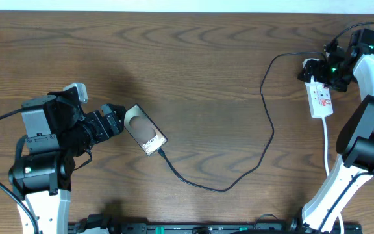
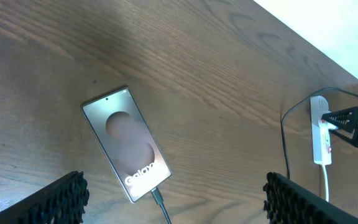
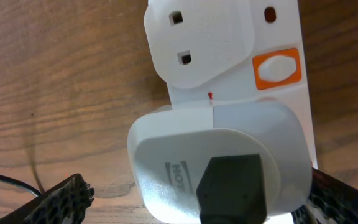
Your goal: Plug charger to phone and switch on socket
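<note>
The phone [image 1: 145, 130] lies flat on the wood table, screen up. The charger's black cable [image 1: 265, 133] has its plug tip in the phone's lower end [image 2: 156, 196] and runs right to the socket [image 1: 321, 95], a white power strip. My left gripper [image 1: 112, 121] is open and empty just left of the phone; in the left wrist view the phone [image 2: 126, 143] lies ahead of its fingers, well below them. My right gripper [image 1: 323, 68] is open over the strip's far end, its fingers [image 3: 201, 208] either side of the white adapter [image 3: 166, 155] holding the charger's black plug [image 3: 232, 186]. An orange switch [image 3: 277, 67] sits beside it.
The strip's white cord [image 1: 330, 146] runs down toward the right arm's base. The strip also shows far right in the left wrist view [image 2: 321, 134]. An unused outlet [image 3: 197, 40] lies beyond the adapter. The table's far edge is at the top.
</note>
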Robot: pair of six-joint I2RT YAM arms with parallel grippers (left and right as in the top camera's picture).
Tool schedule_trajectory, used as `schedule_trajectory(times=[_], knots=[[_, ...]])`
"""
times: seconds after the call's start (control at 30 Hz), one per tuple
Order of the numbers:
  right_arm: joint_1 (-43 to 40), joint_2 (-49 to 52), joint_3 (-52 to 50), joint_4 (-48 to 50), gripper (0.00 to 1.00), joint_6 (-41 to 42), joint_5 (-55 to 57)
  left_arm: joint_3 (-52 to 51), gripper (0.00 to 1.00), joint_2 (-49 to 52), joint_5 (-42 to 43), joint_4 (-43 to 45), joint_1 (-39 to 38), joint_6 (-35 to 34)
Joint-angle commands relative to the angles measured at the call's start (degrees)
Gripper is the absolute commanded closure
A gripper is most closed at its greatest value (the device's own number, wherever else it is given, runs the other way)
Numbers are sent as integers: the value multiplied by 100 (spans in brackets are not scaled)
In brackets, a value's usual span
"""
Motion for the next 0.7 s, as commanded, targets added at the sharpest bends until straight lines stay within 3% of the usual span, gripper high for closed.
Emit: schedule_trajectory(times=[0.0,0.33,0.67], knots=[[334,352,9,-592,4,348,-675,7,11,2,-74,-13,4,-4],[219,-321,1340,-2035,1,673,756,7,11,2,-74,-13,4,-4],[223,-1768,1541,-2205,1,774,981,7,11,2,-72,-13,4,-4]])
